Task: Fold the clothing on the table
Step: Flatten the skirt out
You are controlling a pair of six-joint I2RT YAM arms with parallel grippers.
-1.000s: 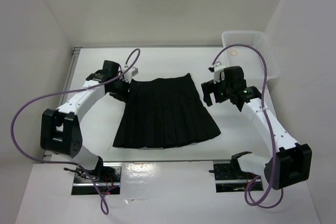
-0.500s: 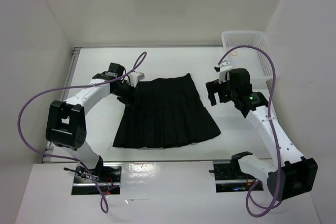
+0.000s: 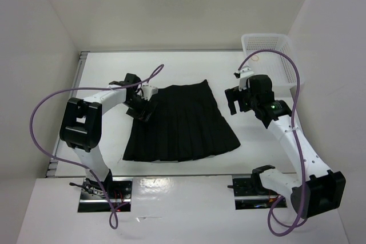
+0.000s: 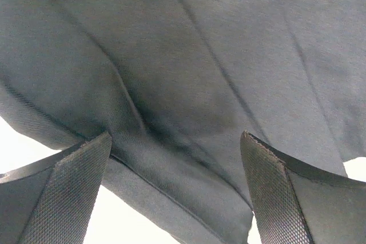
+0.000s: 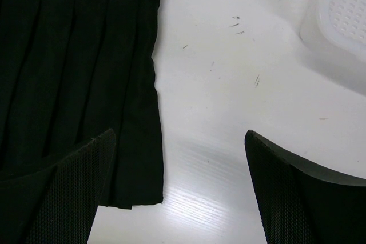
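One black pleated skirt (image 3: 180, 124) lies flat mid-table (image 3: 189, 64), narrow waistband far, wide hem near. There are two grippers. The left gripper (image 3: 142, 107) is spread wide over the middle of the skirt's left edge, grasping nothing. The right gripper (image 3: 235, 100) gapes beside the skirt's right edge. One white mesh basket (image 3: 269, 43) sits far right, its contents unclear.

The skirt (image 3: 180, 124) lies flat on the middle of the bench (image 3: 189, 64), its waistband toward 12 o'clock and its hem toward 6 o'clock. The basket (image 3: 274, 47) sits at the bench's far right corner, at 2 o'clock from the skirt and well apart from it. The left pincer (image 3: 143, 110) is over the middle of the skirt's 9 o'clock edge. The right pincer (image 3: 233, 102) is just beside the skirt's 2 o'clock corner, between skirt and basket.
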